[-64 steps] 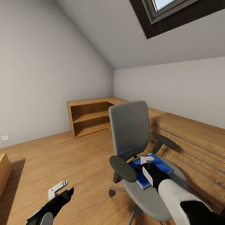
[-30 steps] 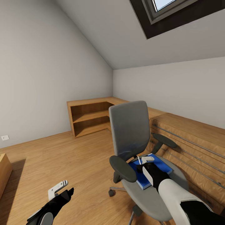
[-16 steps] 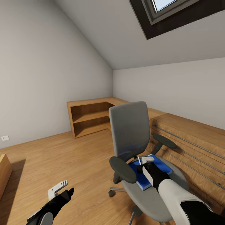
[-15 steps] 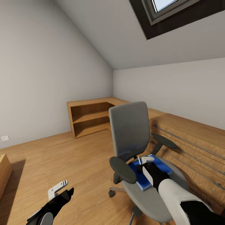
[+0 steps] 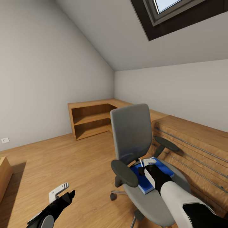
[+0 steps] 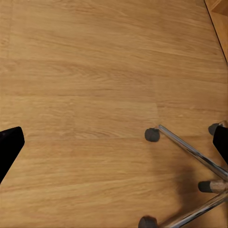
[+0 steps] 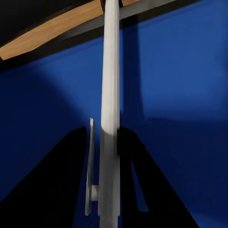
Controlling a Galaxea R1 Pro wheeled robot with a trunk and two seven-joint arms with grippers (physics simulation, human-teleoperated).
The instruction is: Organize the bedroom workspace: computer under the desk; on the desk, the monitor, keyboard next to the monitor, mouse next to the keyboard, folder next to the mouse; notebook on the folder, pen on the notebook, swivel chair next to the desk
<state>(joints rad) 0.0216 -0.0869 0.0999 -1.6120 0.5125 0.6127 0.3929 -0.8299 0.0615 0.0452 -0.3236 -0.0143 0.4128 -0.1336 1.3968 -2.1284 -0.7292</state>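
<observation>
- The swivel chair point(image 5: 136, 148) stands on the wood floor point(image 5: 63, 158), near the low wood shelves point(image 5: 91, 118).
- The blue folder point(image 5: 164, 169) lies on the chair seat, toward its back edge.
- The right gripper point(image 5: 146, 163) is down on the folder; a thin white strip stands between its fingers. I cannot tell if it is pinching.
- The left gripper point(image 5: 61, 190) hangs over the floor, fingers spread wide.

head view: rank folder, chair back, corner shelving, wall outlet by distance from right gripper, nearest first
1. folder: on the chair seat, right under the right gripper.
2. chair back: just beyond the gripper, upright.
3. corner shelving: across the floor, in the far corner.
4. wall outlet: low on the left wall, far across the room; order against the shelving is too close to call.
</observation>
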